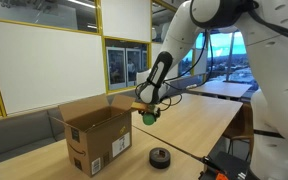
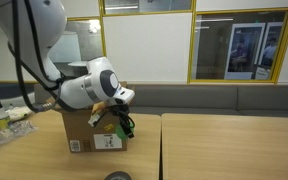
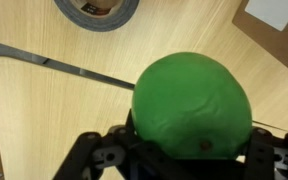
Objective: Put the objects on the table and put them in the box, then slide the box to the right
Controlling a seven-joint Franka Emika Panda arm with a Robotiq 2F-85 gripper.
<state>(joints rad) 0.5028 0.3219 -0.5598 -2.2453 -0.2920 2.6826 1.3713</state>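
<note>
Green ball [image 3: 192, 105] sat pinched between your gripper's [image 1: 148, 108] fingers, above the table [image 1: 209, 118] just beside the box [image 1: 96, 135], with the tape roll [image 1: 160, 157] near the box, so you did best to centre it over the box's open top before releasing.

The arm [image 1: 216, 18] is glossy white with smooth, rounded joints, and a black cable [image 2: 22, 62] loops beside it. Its gripper [image 1: 148, 112] is black, with jointed matte fingers [image 3: 94, 156] on round pivots.

Wrist view close above table [image 3: 44, 100], exterior views (farther off) sharing box [image 1: 96, 135]
</note>
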